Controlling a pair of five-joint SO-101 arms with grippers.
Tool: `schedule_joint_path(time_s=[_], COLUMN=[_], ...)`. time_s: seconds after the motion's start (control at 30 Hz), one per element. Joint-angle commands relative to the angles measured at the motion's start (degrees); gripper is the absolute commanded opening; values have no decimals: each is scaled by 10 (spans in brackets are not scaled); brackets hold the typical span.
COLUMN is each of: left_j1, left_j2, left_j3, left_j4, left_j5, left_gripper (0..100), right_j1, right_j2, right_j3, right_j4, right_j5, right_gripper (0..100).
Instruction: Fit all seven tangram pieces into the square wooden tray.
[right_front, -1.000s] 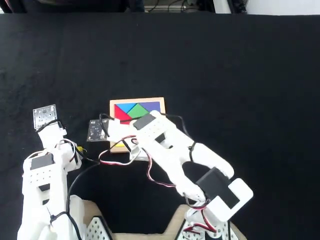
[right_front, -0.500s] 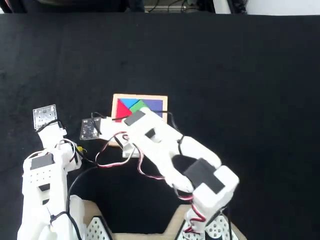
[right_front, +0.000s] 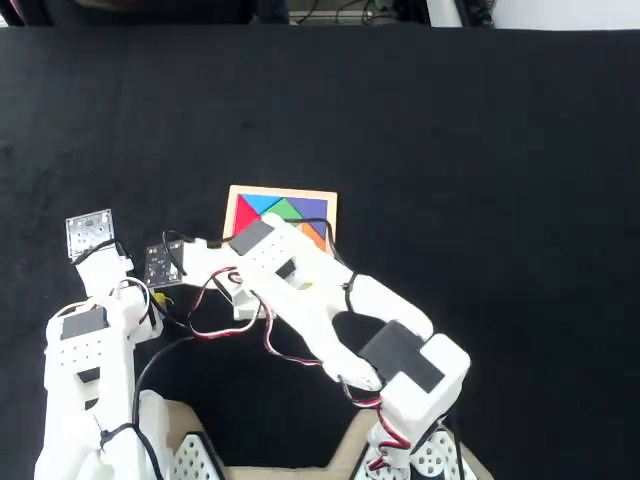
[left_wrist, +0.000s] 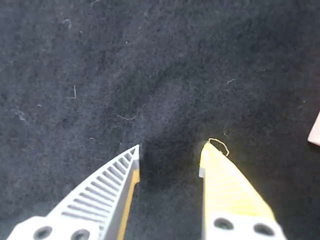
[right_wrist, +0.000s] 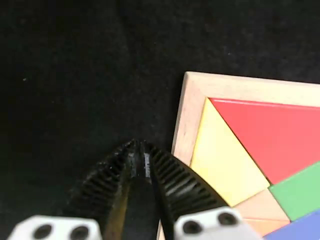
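Observation:
The square wooden tray (right_front: 283, 191) lies mid-table with red (right_front: 243, 216), blue (right_front: 262, 204), green (right_front: 288, 210) and purple (right_front: 313, 208) pieces in it; my right arm (right_front: 300, 285) covers its near part. In the right wrist view, my right gripper (right_wrist: 138, 151) is shut and holds nothing, its tips on the black cloth just outside the tray's rim (right_wrist: 189, 117), next to the yellow triangle (right_wrist: 222, 160) and red triangle (right_wrist: 270, 132). My left gripper (left_wrist: 172, 150) is open over bare cloth, with nothing between its fingers.
My left arm (right_front: 88, 335) stands at the near left, apart from the tray. A corner of the tray (left_wrist: 315, 131) shows at the edge of the left wrist view. Black cloth covers the table, with wide open room beyond and right of the tray.
My right arm has swung to the left across the tray's near side. The tray has shifted slightly away and to the right. The left arm has kept still.

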Motion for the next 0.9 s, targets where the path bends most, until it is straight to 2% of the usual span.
schedule_joint_path(time_s=[0.0, 0.17, 0.57, 0.87], left_j1=[2, 3, 4, 4], left_j2=[1, 1, 1, 1], left_j3=[-22, -22, -22, -22], left_j4=[-1, -1, -1, -1], left_j5=[-5, -5, -5, -5], left_gripper=[201, 201, 201, 201], right_j1=[19, 70, 134, 138], right_j2=[-35, -36, -36, -36], right_j3=[20, 61, 65, 65], right_j4=[5, 2, 2, 1], right_j5=[1, 4, 35, 36], right_gripper=[11, 11, 11, 11])
